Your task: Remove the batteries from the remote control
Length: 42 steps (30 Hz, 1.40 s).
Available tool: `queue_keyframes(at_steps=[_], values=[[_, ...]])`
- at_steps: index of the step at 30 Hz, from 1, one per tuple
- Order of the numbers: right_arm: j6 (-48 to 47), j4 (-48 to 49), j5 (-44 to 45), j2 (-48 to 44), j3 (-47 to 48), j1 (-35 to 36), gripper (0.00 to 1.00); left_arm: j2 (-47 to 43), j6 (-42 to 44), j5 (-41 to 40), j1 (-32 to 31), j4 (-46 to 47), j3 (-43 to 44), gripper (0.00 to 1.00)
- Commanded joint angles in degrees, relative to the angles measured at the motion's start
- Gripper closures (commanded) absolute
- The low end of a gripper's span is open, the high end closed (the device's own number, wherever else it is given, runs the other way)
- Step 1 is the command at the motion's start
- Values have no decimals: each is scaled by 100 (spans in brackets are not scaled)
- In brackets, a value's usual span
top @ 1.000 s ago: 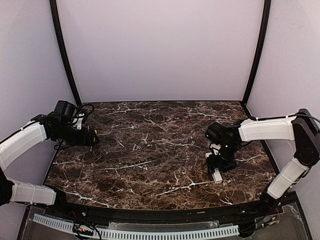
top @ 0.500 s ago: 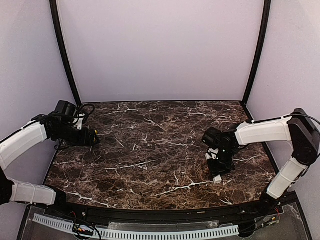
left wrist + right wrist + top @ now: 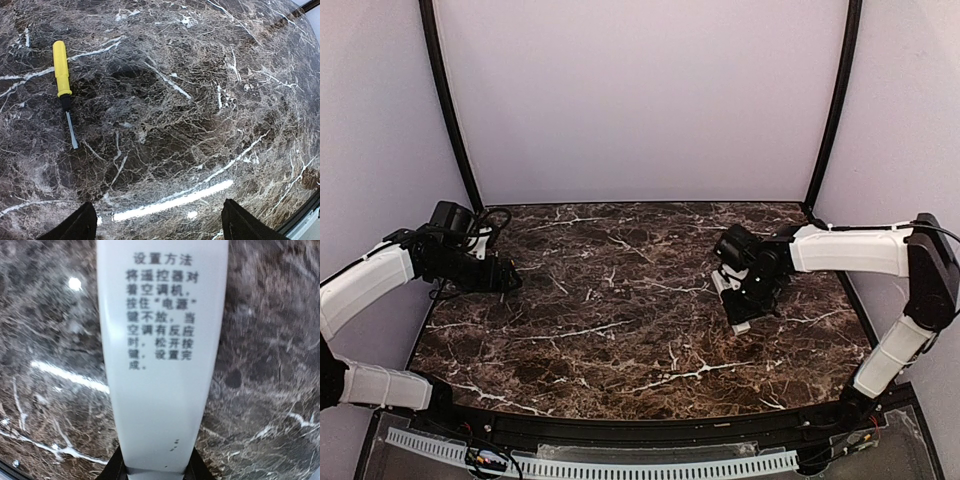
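My right gripper [image 3: 744, 290] is shut on the remote control [image 3: 741, 325], a slim white bar, and holds it above the marble right of centre. In the right wrist view the remote [image 3: 162, 355] fills the middle, its face with printed dark text towards the camera. Its near end sits between my right gripper's [image 3: 155, 472] black fingers. The batteries are not in view, and the orange-lined recess is not in view either. My left gripper [image 3: 505, 278] is open and empty at the far left, well above the table, its fingertips [image 3: 77, 227] wide apart.
A yellow-handled screwdriver [image 3: 61, 65] lies on the dark marble table [image 3: 620, 320] ahead of the left gripper, blade towards it. Black frame posts [image 3: 448, 100] and lilac walls enclose the table. A white perforated strip [image 3: 620, 468] runs along the near edge.
My right gripper has carried the remote up the table and to the left, away from the near right area. The left arm has barely shifted.
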Motion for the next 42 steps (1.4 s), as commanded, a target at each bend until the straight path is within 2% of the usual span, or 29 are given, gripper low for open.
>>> queue_keyframes(at_steps=[1, 10, 18, 24, 29, 42], values=[[-764, 512, 311, -169, 446, 105, 100, -109, 94, 655, -18, 28, -42, 13], [-2280, 1670, 342, -303, 825, 631, 100, 56, -90, 2700, -50, 268, 195, 13], [-3445, 2175, 340, -190, 1128, 1196, 100, 191, -639, 3417, -449, 852, 399, 13], [-3966, 2239, 448, 99, 1430, 1555, 100, 414, -1097, 3473, -1027, 1328, 607, 13], [-4301, 2260, 641, 373, 1657, 1862, 100, 582, -1543, 3721, -1251, 1974, 677, 13], [-4644, 2499, 454, 615, 1773, 2170, 100, 1058, -1647, 3623, -1605, 2151, 788, 16]])
